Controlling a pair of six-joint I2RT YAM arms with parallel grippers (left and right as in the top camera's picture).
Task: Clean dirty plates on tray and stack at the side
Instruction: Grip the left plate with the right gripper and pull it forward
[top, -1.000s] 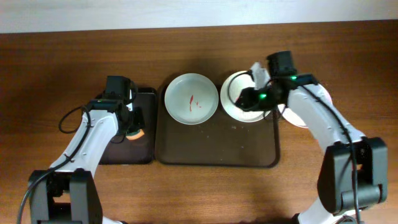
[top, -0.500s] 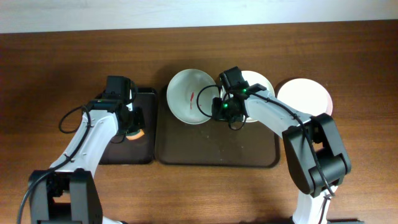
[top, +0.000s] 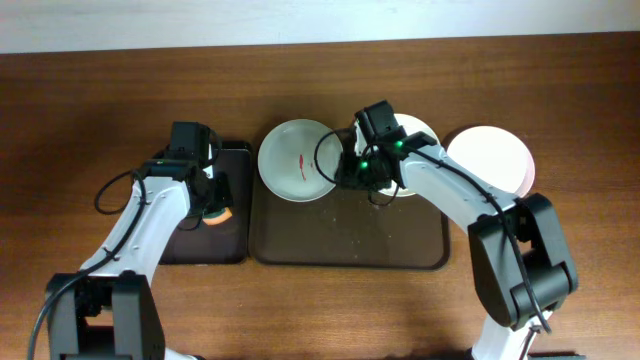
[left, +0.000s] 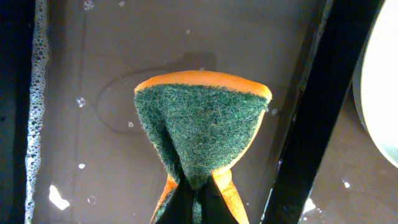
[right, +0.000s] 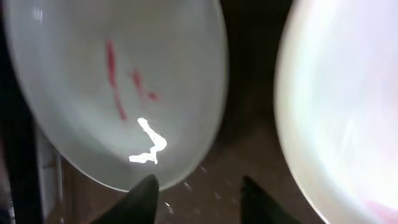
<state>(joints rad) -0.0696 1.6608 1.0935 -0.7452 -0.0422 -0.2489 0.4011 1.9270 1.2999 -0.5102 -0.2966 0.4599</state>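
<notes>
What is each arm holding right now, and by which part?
The left fingers pinch the sponge by its middle, folding it, green side showing. The right fingers stand open at the rim of the smeared plate, holding nothing.

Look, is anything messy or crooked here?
Yes. The left plate has red smears inside and looks tipped against the rim of the tray. The left claw pinches the sponge into a fold.

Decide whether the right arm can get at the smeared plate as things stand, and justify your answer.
Probably yes. The right claw is open and sits right at the rim of the smeared plate, though another plate lies close beside it.
</notes>
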